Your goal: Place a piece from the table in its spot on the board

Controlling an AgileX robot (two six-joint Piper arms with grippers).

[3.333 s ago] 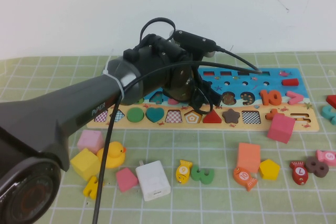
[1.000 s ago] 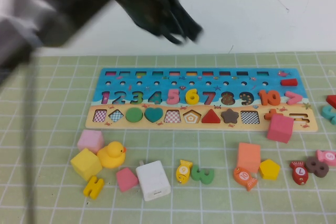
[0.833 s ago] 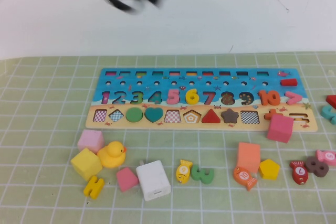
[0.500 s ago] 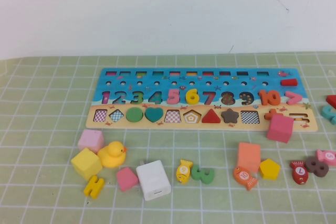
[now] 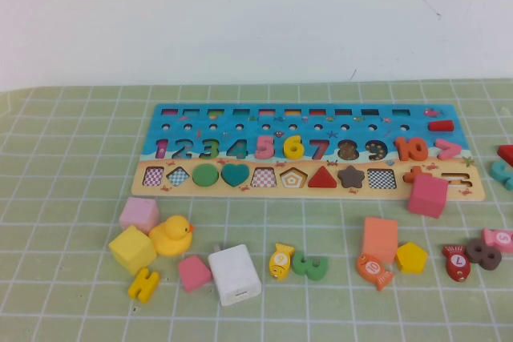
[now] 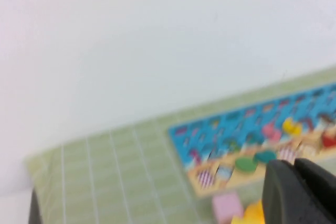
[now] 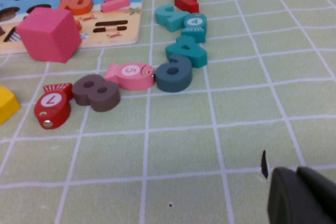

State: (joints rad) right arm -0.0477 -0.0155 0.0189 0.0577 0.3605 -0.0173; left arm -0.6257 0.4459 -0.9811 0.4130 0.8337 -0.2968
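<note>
The yellow "6" piece (image 5: 293,147) lies in its slot on the blue part of the board (image 5: 200,114), between the pink 5 and the red 7. It also shows in the left wrist view (image 6: 290,126). The board lies on the green grid table (image 5: 64,158). Neither arm is in the high view. My left gripper (image 6: 294,167) is shut and empty, high up to the left of the board. My right gripper (image 7: 297,172) is shut and empty, low over the mat right of the board.
Loose pieces lie in front of the board: pink cube (image 5: 139,214), yellow duck (image 5: 171,235), yellow H (image 5: 144,284), white block (image 5: 234,275), green 3 (image 5: 309,267), orange cube (image 5: 379,239). A magenta cube (image 5: 428,195) rests on the board's front edge. Teal numerals (image 7: 181,51) lie at the right.
My left arm has lifted off the board and left the high view at the upper left. The yellow 6 stays in its slot.
</note>
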